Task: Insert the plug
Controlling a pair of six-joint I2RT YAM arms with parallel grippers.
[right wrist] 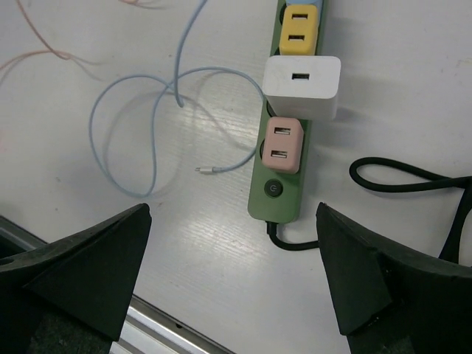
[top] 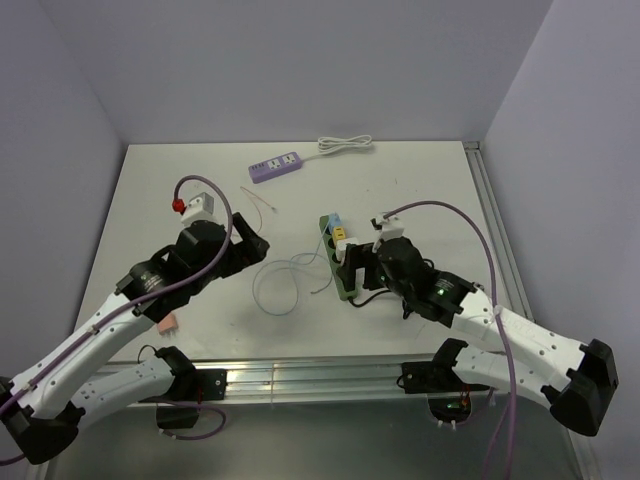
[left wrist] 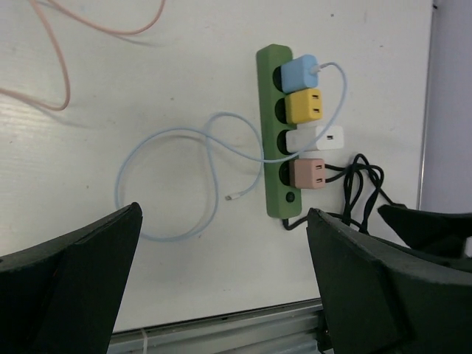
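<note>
A green power strip (right wrist: 274,203) lies on the white table with four plugs seated in a row: blue (left wrist: 299,74), yellow (right wrist: 299,29), white (right wrist: 302,87) and pink (right wrist: 282,145). In the top view the strip (top: 343,290) sits mid-table. My right gripper (right wrist: 234,210) hovers open just above the strip's switch end, nothing between its fingers. My left gripper (left wrist: 225,214) is open and empty too, off to the strip's left over bare table (top: 250,245). A light blue cable (left wrist: 169,184) runs from the blue plug and loops loose on the table.
The strip's black cord (right wrist: 405,177) coils beside its near end. A thin pink cable (left wrist: 59,74) lies to the left. At the back is a purple power strip (top: 276,165) with a white cord (top: 345,145).
</note>
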